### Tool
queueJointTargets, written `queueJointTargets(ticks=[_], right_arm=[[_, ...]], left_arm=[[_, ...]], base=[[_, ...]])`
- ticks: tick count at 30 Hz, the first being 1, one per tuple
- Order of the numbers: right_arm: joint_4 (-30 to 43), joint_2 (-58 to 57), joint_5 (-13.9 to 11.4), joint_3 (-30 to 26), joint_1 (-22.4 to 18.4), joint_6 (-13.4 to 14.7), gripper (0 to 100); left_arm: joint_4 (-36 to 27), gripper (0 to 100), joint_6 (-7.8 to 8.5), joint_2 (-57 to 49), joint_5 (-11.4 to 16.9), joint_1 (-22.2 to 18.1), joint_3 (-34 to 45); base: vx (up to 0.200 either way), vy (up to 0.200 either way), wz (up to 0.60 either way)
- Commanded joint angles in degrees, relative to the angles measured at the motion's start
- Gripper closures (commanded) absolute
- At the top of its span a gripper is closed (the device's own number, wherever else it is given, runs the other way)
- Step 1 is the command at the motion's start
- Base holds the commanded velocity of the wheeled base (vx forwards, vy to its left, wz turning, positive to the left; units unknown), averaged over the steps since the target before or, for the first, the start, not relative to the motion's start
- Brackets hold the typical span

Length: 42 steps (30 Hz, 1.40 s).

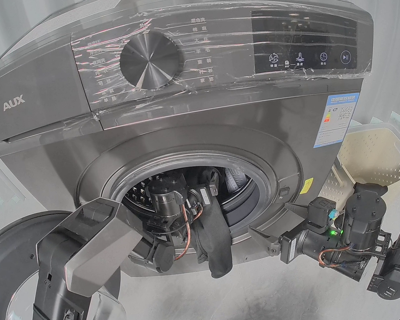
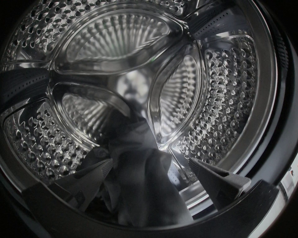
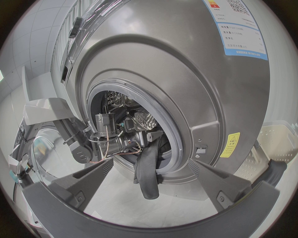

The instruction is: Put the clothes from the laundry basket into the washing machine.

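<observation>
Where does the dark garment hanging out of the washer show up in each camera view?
Head view: the dark garment hangs over the door opening's lower lip.
Left wrist view: the dark garment lies between the fingers of the left hand, inside the drum.
Right wrist view: the dark garment drapes out of the opening, over its lip.
Shared landmark: the perforated drum.

Grey angular arm shells (image 1: 89,250), black wrist motors (image 1: 365,211), coppery cables (image 1: 187,227), pointed tool fingers (image 3: 217,182).

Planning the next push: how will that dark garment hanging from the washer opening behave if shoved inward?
Likely floppy: the garment drapes limply over the rim. It would probably bunch rather than slide whole. Its dangling end may pull it back out.
</observation>
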<state>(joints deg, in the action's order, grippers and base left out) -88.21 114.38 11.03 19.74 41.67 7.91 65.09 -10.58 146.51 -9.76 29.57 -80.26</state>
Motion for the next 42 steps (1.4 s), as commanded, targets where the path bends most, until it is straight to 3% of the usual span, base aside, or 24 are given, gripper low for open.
queueJointTargets(ticks=[1, 6, 11, 14, 15, 22, 28, 32, 41, 42], right_arm=[[-0.03, 0.14, -0.05, -0.05, -0.01, 0.00, 0], [-0.03, 0.05, -0.05, -0.14, 0.08, 0.00, 0], [-0.03, -0.04, 0.04, -0.14, 0.08, 0.09, 0], [-0.03, -0.04, -0.05, -0.05, 0.08, 0.00, 0], [-0.03, -0.04, 0.04, -0.05, -0.01, 0.00, 0], [-0.03, -0.04, -0.05, 0.04, -0.01, 0.09, 0], [-0.03, -0.04, -0.05, 0.13, 0.08, 0.00, 0], [-0.03, -0.04, 0.04, 0.13, 0.08, 0.09, 0], [-0.03, -0.04, 0.04, 0.04, -0.01, 0.09, 0], [-0.03, -0.04, -0.05, 0.04, -0.01, 0.09, 0]], left_arm=[[-0.49, 0, 0.30, -3.77, 1.50, 1.80, 8.37], [-0.57, 0, 0.83, -4.30, 3.44, 3.21, 14.26], [-0.40, 0, 1.00, -2.63, 3.52, 3.56, 14.43], [-0.13, 0, 2.14, -1.14, 3.52, 3.21, 14.26], [0.04, 100, 2.76, -0.61, 3.52, 3.12, 14.34], [0.31, 100, 3.11, 0.27, 3.61, 2.86, 13.29], [0.66, 100, 1.18, -0.17, 2.21, 1.45, 6.26], [1.36, 100, -0.05, 0.10, -1.05, -0.13, -1.74], [3.12, 100, 0.12, 0.36, -1.13, -1.01, -2.35], [3.12, 0, -0.05, 0.18, -1.13, -1.01, -2.27]], base=[[0.000, 0.000, 0.00], [0.000, 0.000, 0.00], [0.000, 0.000, 0.00], [0.000, 0.000, 0.00], [0.000, 0.000, 0.00], [0.000, 0.000, 0.00], [0.000, 0.000, 0.00], [0.000, 0.000, 0.00], [0.000, 0.000, 0.00], [0.000, 0.000, 0.00]])
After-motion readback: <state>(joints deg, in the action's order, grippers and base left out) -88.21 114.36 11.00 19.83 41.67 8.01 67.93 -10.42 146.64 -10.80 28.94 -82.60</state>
